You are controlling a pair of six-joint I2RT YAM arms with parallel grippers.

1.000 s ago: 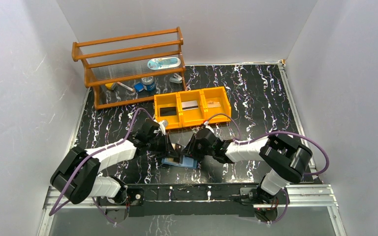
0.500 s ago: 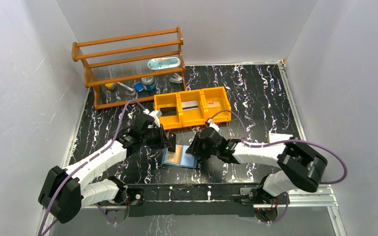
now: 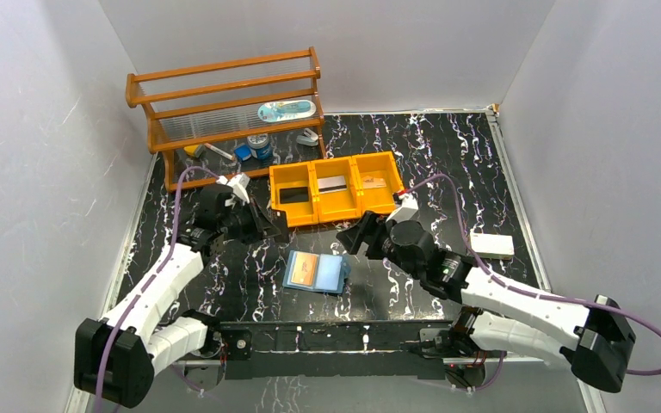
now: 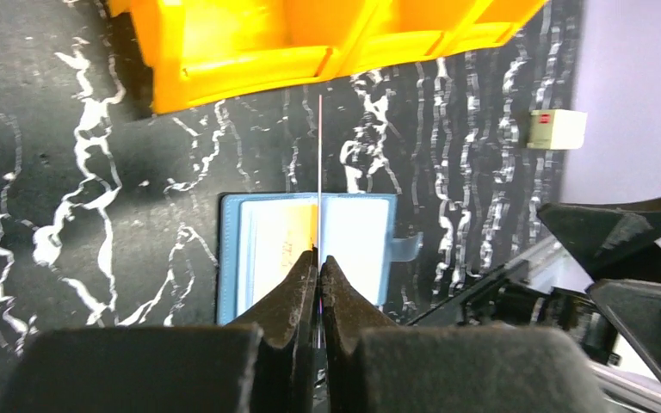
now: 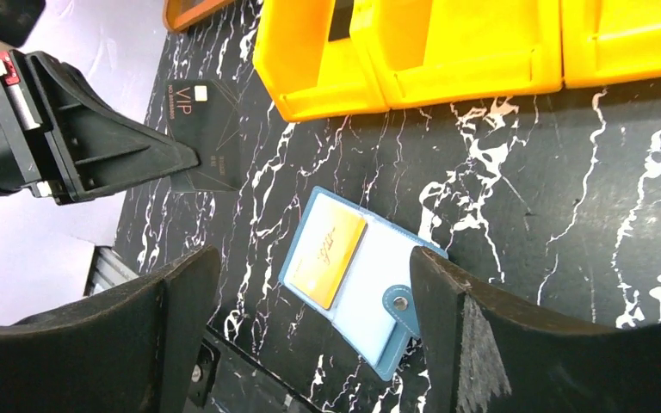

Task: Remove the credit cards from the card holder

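The light blue card holder (image 3: 316, 272) lies open on the black table, a tan-gold credit card (image 5: 327, 258) showing in its left pocket. My left gripper (image 3: 274, 230) is lifted up and to the left of it, shut on a dark grey-black "VIP" credit card (image 5: 202, 129). In the left wrist view that card (image 4: 319, 172) appears edge-on as a thin line above the holder (image 4: 357, 232). My right gripper (image 3: 355, 237) hangs open just right of the holder with nothing between its fingers.
An orange three-compartment tray (image 3: 337, 212) stands behind the holder, a dark card (image 3: 293, 195), a silver card (image 3: 333, 183) and a tan card (image 3: 373, 182) in its bins. A wooden rack (image 3: 224, 112) is at the back left. A white box (image 3: 492, 245) lies at the right.
My left gripper has drawn the dark card out of the holder and moved away to the left. The right gripper opened, let go of the holder and pulled back to the right.
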